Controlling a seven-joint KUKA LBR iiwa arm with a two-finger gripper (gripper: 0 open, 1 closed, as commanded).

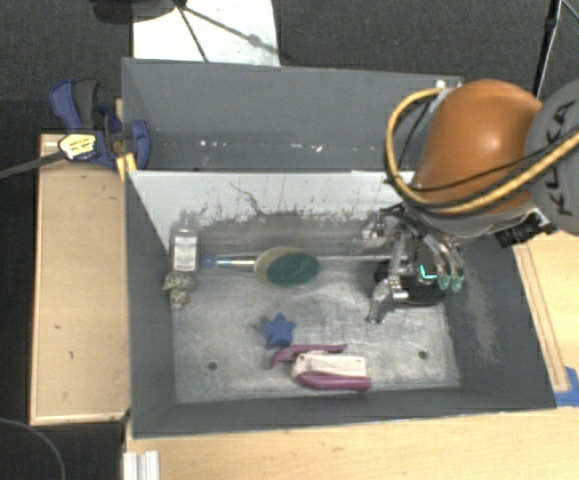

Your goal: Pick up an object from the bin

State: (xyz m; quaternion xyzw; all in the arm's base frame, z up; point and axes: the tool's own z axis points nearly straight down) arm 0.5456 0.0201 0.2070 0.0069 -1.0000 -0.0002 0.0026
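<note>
Nearest us, a pink-and-white tube (pixel 331 370) and blue star (pixel 277 328) lie in the grey bin (pixel 149 318), apart from our gripper (pixel 382 306); a round teal brush (pixel 289 267) lies closer beside it. We cannot tell how far the gripper is open.

- The one camera looks down on the grey metal bin (pixel 299 118) from above and a little to one side: the far wall shows broad, the near wall narrow
- It sits far enough back to take in the whole bin, with dark floor (pixel 29 38) along the top and left
- The arm (pixel 574 158) enters from the view's right, its orange cover (pixel 474 138) over the bin's far right corner
</note>
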